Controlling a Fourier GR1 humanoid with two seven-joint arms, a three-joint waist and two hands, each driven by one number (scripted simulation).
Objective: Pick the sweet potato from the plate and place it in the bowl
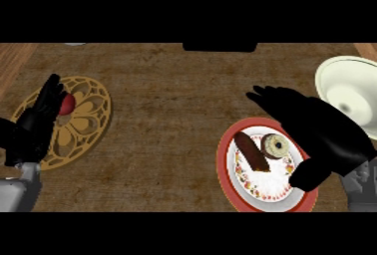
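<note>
Red-rimmed plate (224, 164) holds the sweet potato (252, 151), dark and slanted, beside a small donut (278, 145). My right hand (324, 134) hovers above, fingers spread, holding nothing. Left hand (33, 124) rests open at left. Bowl (346, 84) sits near; risk: catching the donut instead.

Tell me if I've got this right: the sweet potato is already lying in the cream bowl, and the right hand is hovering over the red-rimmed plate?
Not quite. In the head view the sweet potato lies on the red-rimmed plate, beside a small doughnut, not in the cream bowl. The rest holds: the right hand hovers over that plate.
</note>
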